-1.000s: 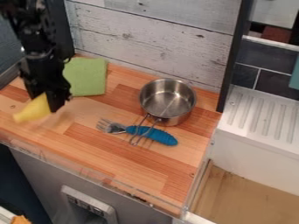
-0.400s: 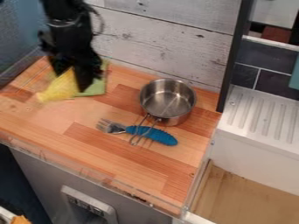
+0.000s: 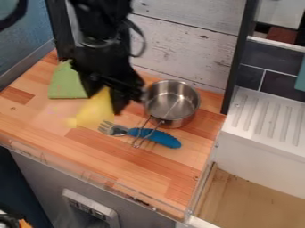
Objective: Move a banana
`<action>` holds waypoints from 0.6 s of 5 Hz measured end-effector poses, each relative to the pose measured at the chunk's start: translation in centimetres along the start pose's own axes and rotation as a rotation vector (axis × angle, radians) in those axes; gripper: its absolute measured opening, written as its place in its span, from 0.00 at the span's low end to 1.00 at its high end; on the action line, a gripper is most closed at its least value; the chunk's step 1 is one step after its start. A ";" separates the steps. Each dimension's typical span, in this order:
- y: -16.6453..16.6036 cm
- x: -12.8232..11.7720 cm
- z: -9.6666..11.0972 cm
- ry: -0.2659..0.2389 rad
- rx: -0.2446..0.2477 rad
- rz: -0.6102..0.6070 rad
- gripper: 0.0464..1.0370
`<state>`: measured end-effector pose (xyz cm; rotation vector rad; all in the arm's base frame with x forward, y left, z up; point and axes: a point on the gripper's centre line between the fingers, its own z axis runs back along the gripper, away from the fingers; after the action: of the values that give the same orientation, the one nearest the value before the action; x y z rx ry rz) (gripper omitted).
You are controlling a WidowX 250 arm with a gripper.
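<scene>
The black gripper hangs left of the metal pot, at the middle-left of the camera view, shut on the yellow banana. The banana slants down to the left from between the fingers, its lower end near the tines of the fork. Part of its upper end is hidden by the gripper. Whether it touches the counter I cannot tell.
A metal pot stands close to the gripper's right, its wire handle over a blue-handled fork. The green cloth lies behind at the left. A dark post rises at the right.
The arm and gripper have moved right, carrying the banana from the left side past the green cloth toward the pot. The pot, fork and cloth have stayed put.
</scene>
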<state>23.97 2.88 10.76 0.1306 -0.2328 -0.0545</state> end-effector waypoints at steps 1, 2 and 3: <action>-1.8 -0.4 -0.2 0.006 -0.018 -0.010 0.50; -3.6 -0.3 -0.6 -0.003 -0.037 -0.052 0.50; -5.0 -0.4 -1.6 0.005 -0.060 -0.089 0.50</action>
<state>23.78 -1.89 8.48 0.0813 -0.2198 -0.1498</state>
